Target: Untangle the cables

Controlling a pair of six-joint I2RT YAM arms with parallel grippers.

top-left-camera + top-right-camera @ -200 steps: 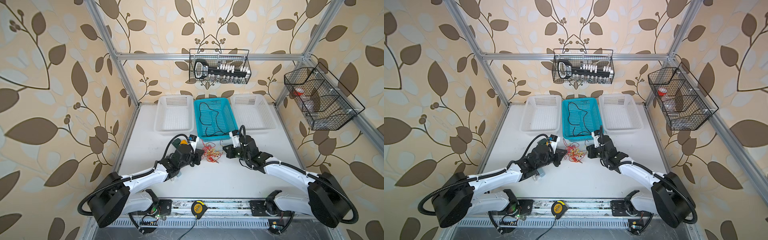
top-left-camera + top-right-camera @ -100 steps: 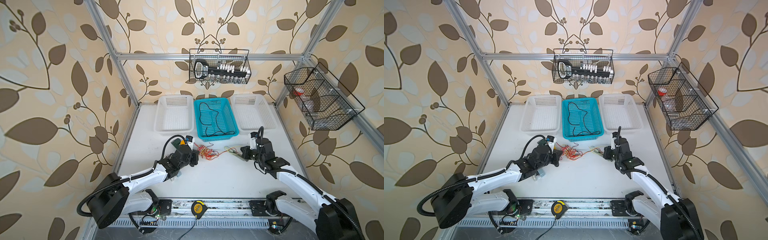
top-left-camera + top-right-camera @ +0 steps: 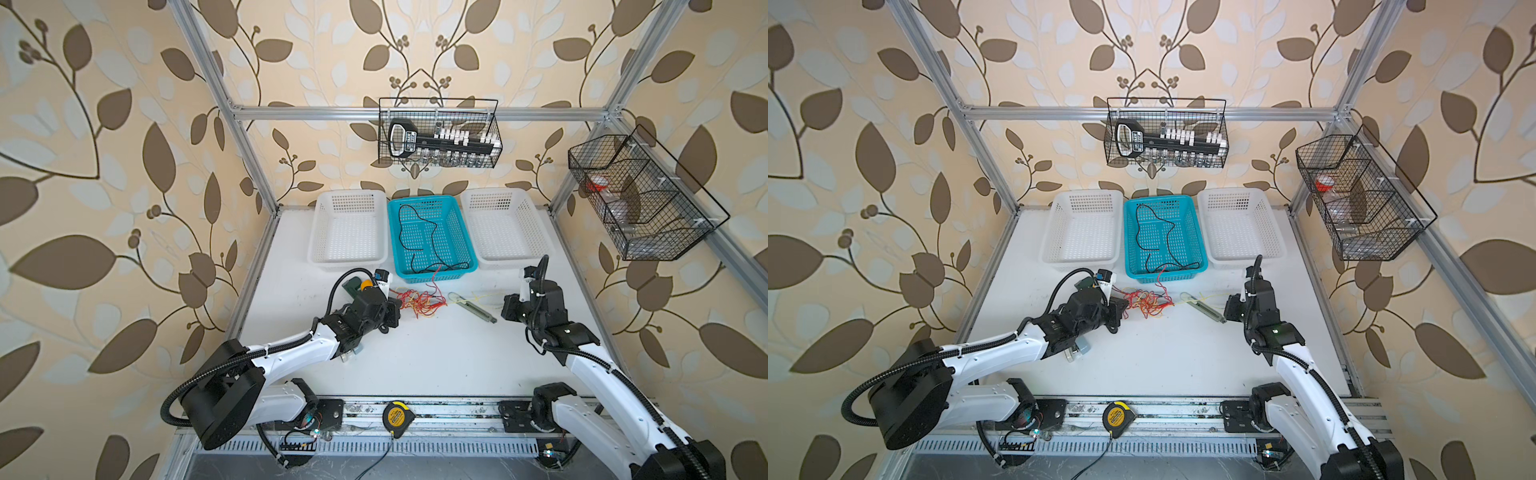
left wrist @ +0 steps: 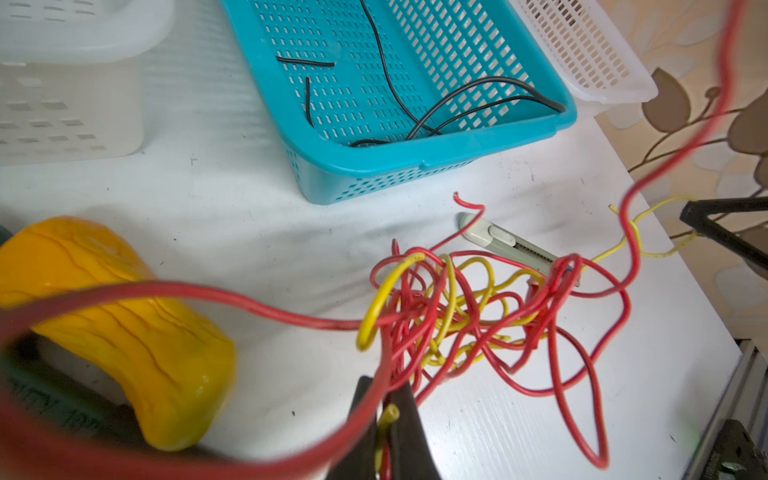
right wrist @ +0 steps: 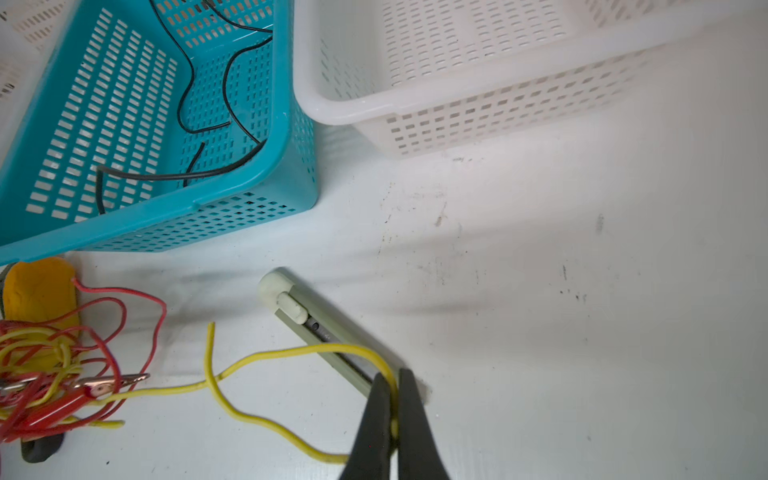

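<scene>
The right pincer [image 5: 392, 386] is clamped on a yellow cable [image 5: 270, 354]. From it the cable is led across the utility knife [image 5: 316, 324] on the counter [image 5: 540, 332] to the red-and-yellow tangle [image 4: 419, 307], whose strands are clamped in the left pincer [image 4: 384, 395]. The long axis is laid pincer to pincer; an outward pull by the right arm is judged necessary.

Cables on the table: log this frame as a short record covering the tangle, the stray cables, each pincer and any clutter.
tangle: red and yellow tangle on the table, in front of the teal basket
black cable: inside the teal basket
left pincer: shut on strands of the tangle
right pincer: shut on a yellow cable running out from the tangle
clutter: utility knife under that yellow cable
</scene>
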